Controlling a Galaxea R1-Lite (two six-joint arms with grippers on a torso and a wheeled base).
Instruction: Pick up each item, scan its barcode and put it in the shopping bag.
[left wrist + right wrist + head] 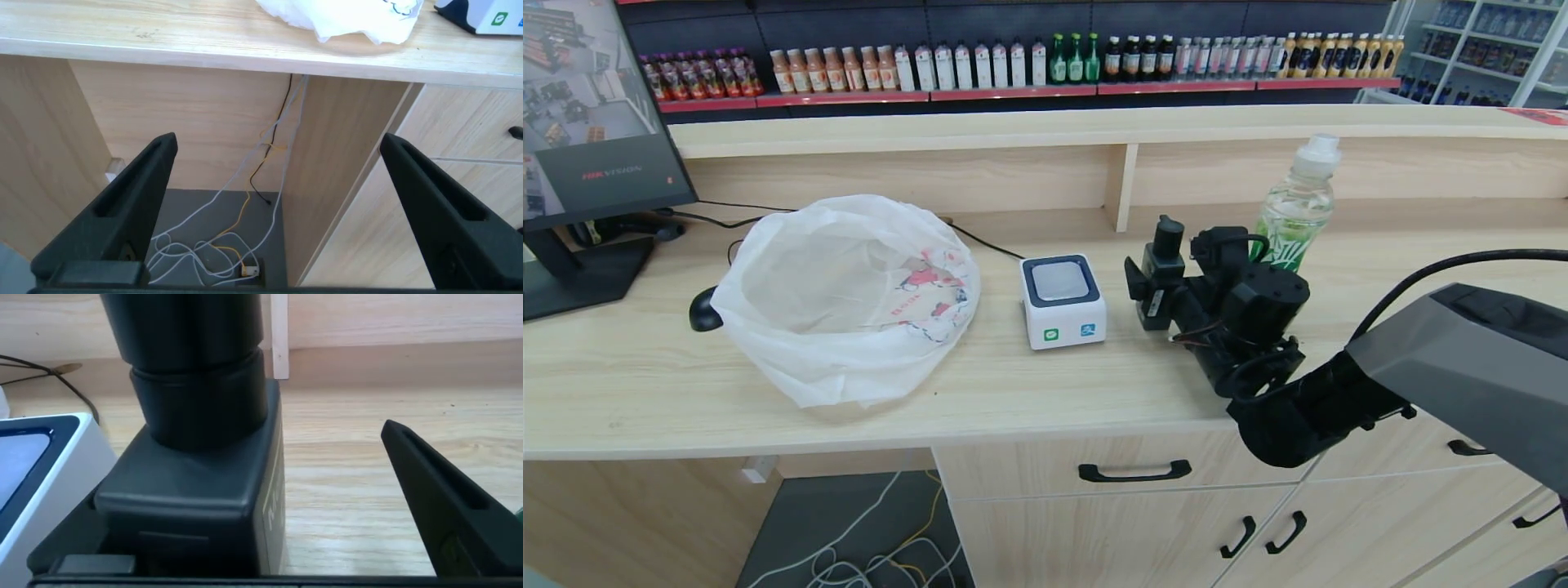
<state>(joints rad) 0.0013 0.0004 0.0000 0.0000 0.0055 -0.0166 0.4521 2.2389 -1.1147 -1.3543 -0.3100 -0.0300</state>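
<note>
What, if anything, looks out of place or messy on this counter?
Nothing is spilled or broken. The bottle stands upright and the scanner sits flat. Two small oddities: the shopping bag slumps and hides part of a black mouse, and loose cables tangle on the floor beneath the counter.

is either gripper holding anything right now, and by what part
Nothing is gripped. The right gripper is open around the black item, with one finger clear of it. The left gripper hangs open and empty.
</note>
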